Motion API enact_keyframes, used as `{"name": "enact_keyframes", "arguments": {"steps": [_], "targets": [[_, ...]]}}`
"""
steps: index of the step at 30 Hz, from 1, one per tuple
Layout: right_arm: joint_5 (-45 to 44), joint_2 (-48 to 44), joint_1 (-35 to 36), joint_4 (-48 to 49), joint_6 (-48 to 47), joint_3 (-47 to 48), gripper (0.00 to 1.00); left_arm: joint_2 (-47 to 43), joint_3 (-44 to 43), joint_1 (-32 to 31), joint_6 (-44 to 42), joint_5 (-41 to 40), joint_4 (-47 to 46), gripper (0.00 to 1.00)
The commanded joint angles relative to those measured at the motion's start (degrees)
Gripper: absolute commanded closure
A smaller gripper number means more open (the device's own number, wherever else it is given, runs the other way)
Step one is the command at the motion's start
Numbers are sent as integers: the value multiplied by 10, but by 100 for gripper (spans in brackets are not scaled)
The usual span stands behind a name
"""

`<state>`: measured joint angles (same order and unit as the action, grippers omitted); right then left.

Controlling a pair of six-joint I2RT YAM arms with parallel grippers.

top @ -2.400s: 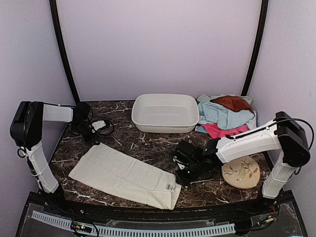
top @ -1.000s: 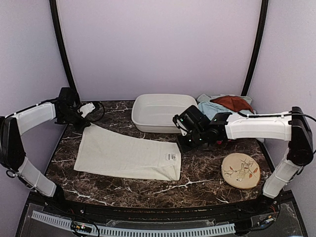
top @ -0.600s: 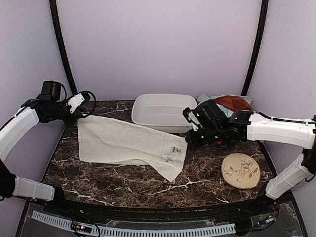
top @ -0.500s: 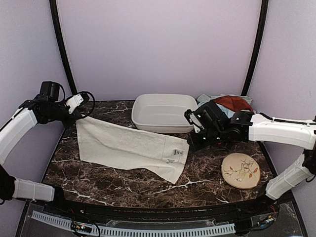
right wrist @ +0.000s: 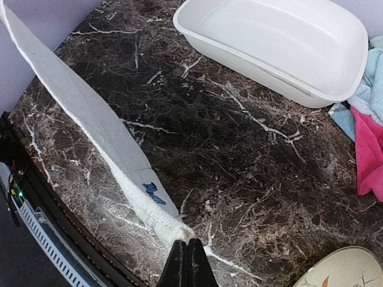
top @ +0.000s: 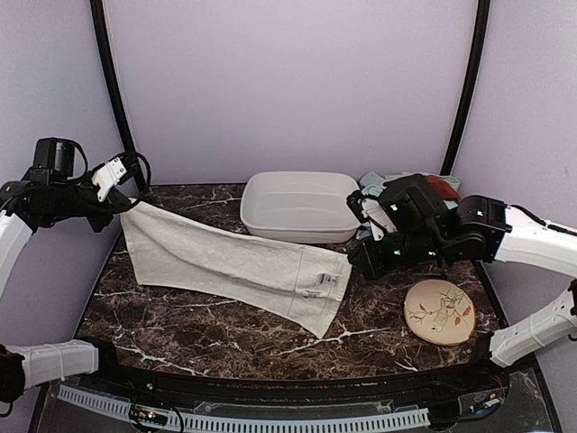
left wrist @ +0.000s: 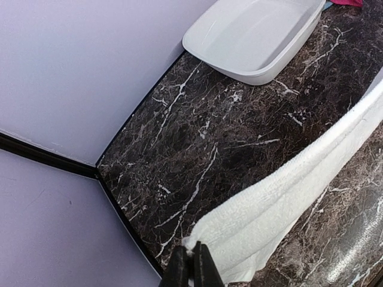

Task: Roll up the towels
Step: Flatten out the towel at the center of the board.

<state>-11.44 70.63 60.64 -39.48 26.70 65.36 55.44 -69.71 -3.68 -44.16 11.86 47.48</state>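
Left gripper [left wrist: 191,267]: jaws pressed together, pinching one corner of cream-white towel [top: 225,262]. Right gripper [right wrist: 187,258]: jaws pinching the opposite end. Towel: stretched between both, slung over dark marble table [top: 207,338], in front of white basin [top: 297,206].

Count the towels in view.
4: a cream-white towel held between left gripper and right gripper; light blue towel, pink towel and rust-brown towel piled right of the basin, partly behind the right arm, so more may be hidden.
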Motion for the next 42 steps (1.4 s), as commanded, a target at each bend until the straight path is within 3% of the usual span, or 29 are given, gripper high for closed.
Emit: {"name": "enact_keyframes", "arguments": {"steps": [1, 12, 17, 24, 30, 36, 42], "targets": [[-9, -44, 28, -26, 34, 23, 100, -41, -33, 2, 3, 29, 89, 100], [-39, -65, 117, -62, 85, 74, 100, -96, -124, 3, 5, 55, 233, 100], [-75, -67, 105, -51, 74, 58, 100, -116, -68, 3, 3, 34, 208, 100], [-9, 13, -26, 44, -8, -27, 100, -102, 107, 3, 3, -12, 27, 100], [-28, 133, -82, 141, -85, -31, 100, -16, 231, 3, 5, -42, -188, 100], [-26, 242, -114, 175, -136, 26, 100, 121, 245, 3, 0, -65, -321, 100], [-43, 278, -131, 197, -155, 38, 100, 207, 235, 3, -14, -69, -409, 100]]}}
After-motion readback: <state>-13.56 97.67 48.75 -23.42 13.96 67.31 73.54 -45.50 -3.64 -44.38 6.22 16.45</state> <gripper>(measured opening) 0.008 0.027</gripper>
